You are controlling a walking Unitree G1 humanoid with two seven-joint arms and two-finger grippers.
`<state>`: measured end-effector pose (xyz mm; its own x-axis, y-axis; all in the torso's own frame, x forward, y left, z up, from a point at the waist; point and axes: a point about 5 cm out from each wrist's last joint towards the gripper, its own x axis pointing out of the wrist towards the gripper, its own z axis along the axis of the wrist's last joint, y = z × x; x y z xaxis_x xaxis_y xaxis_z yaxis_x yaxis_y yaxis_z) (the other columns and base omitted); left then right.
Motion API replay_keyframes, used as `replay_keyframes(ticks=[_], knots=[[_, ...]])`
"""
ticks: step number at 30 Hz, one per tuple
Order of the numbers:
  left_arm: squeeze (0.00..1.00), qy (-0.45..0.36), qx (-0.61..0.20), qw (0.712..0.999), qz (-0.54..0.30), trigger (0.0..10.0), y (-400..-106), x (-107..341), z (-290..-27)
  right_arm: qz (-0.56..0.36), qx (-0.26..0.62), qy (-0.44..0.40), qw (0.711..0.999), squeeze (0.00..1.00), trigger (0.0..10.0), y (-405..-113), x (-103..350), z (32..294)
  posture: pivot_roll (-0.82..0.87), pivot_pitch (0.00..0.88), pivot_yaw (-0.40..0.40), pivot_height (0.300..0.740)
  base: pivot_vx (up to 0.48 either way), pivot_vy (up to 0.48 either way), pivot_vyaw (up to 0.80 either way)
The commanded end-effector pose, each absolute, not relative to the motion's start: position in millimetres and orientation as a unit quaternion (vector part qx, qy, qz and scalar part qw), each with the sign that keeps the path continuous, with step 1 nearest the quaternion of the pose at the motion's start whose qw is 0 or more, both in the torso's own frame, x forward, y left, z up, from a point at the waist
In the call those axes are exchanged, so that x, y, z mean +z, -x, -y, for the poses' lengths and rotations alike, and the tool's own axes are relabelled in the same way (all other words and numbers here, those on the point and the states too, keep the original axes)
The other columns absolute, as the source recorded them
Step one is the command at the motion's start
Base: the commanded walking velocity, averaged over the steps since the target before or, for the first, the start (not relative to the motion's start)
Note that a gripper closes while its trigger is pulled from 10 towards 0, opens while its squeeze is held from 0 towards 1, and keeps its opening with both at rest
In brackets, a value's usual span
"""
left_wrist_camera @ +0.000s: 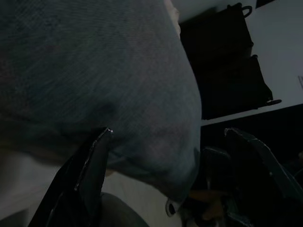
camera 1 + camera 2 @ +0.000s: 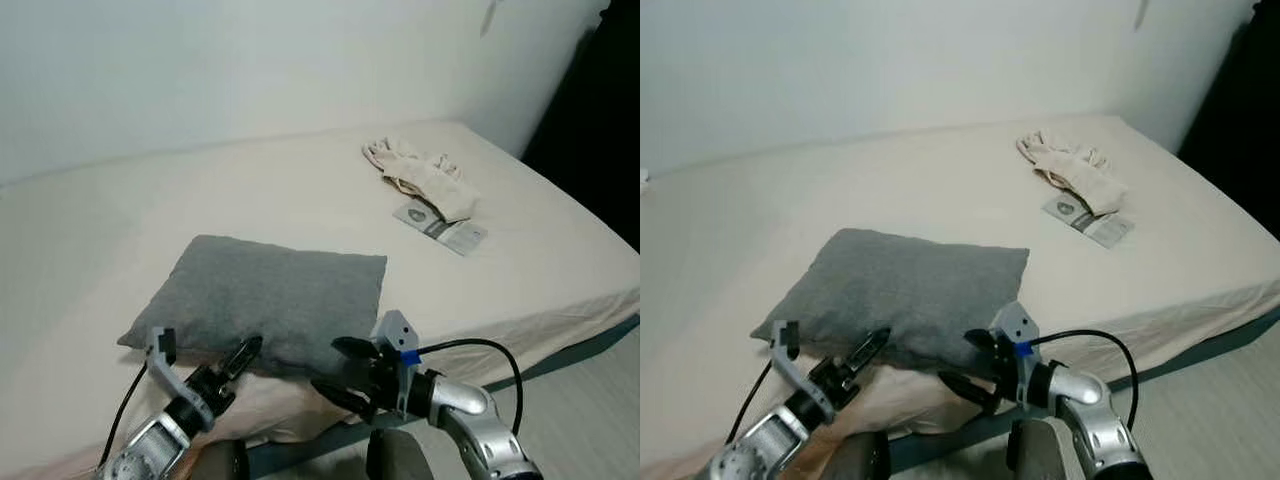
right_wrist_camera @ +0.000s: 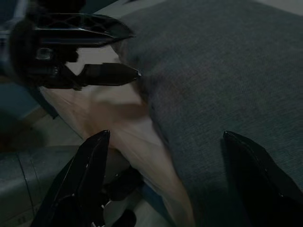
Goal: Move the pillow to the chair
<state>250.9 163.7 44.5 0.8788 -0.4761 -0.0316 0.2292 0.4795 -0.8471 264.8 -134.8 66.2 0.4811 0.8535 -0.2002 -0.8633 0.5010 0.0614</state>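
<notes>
Both pincers spread open at the near edge of the grey fabric pillow (image 2: 265,302) on the cream-sheeted bed (image 2: 90,250): left pincer (image 2: 232,362), right pincer (image 2: 343,371).

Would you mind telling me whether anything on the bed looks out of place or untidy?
The grey pillow lies askew near the bed's front edge. Farther back on the right, crumpled cream cloth sits beside a small printed packet. Nothing looks spilled or damaged.
</notes>
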Motion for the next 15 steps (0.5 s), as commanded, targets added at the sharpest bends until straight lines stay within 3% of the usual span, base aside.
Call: replay_keyframes(ticks=[1, 15], knots=[[1.0, 0.464, -0.184, 0.852, -0.158, 10.0, -250.4, 32.6, -163.6, -0.108, 0.511, 0.026, 0.852, 0.0, 10.0, -262.5, 68.1, 133.9, -0.08, 0.116, -0.057, 0.595, 0.0, 0.0, 0.0], [1.0, 0.389, -0.059, 0.891, -0.226, 10.0, -264.6, 0.7, -170.4, -0.101, 0.527, 0.027, 0.844, 0.0, 10.0, -255.7, 80.7, 131.9, -0.11, 0.196, -0.066, 0.595, 0.0, 0.0, 0.0]])
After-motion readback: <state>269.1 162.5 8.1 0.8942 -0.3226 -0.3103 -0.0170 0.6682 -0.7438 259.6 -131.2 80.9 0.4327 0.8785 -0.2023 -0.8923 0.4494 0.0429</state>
